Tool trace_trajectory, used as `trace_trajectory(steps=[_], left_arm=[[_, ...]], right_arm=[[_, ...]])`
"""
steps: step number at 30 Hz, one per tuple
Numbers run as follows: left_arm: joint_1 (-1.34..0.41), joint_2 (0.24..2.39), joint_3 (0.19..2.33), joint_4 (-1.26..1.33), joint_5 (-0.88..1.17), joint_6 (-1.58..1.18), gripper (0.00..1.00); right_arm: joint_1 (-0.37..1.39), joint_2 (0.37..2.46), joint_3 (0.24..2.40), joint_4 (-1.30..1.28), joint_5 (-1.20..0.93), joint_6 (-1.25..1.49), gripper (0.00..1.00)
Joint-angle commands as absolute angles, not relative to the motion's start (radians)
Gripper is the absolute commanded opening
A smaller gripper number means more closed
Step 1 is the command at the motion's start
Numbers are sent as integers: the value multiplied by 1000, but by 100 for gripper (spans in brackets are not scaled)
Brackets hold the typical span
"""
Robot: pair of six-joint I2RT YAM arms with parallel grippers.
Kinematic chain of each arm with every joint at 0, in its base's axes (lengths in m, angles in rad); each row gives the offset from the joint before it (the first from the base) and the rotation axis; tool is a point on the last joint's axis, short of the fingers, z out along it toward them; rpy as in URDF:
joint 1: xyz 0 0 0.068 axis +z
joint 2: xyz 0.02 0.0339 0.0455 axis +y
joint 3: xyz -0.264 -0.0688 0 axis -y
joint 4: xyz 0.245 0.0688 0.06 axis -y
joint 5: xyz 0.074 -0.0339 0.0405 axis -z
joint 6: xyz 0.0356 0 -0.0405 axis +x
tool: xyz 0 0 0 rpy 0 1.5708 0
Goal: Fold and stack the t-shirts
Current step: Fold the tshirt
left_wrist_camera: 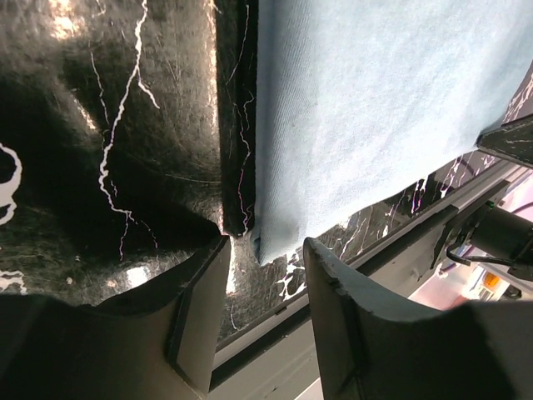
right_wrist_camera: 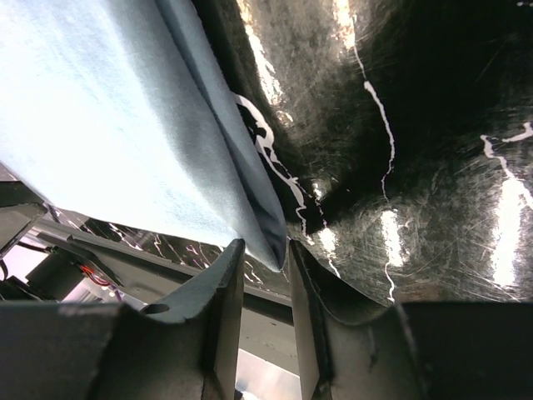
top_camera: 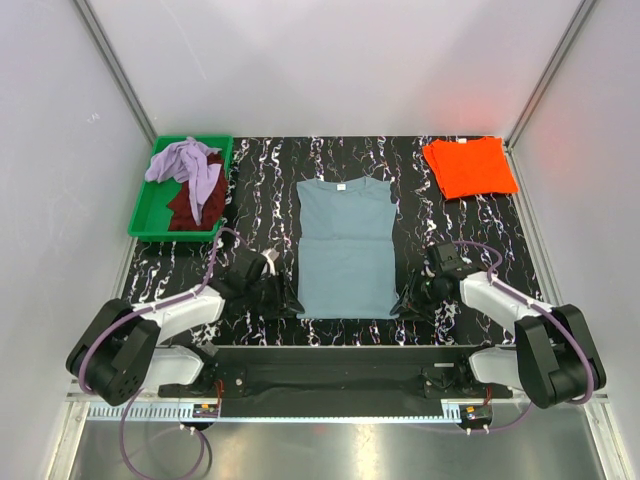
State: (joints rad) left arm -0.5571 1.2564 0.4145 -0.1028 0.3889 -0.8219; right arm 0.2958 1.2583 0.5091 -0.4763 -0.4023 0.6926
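Left end effector and right end effector sit at the near corners of the blue-grey t-shirt, flat on your tabletop; left wrist shows you fingers released astride 1 hem corner; right wrist, fingers close around the other; you cannot tell if clamped.

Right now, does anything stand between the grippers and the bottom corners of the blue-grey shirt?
Nothing visible does. The left gripper and the right gripper each sit right at a bottom corner of the blue-grey shirt, jaws apart. The green tray and the orange shirt lie at the far corners.
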Motion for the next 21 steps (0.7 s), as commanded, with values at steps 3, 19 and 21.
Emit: trace_trajectory(steps=[3,19,21], left_arm=[[-569,1258,345,-181,330,-831,47],[-574,1306,344,-120,341,-851,0],[-578,1272,353,-165,333,-854,0]], right_arm=[[307,1226,499,-471,-379,707,34],[311,1189,480,-465,-376,716,0],[313,1161,480,-480,-376,716,0]])
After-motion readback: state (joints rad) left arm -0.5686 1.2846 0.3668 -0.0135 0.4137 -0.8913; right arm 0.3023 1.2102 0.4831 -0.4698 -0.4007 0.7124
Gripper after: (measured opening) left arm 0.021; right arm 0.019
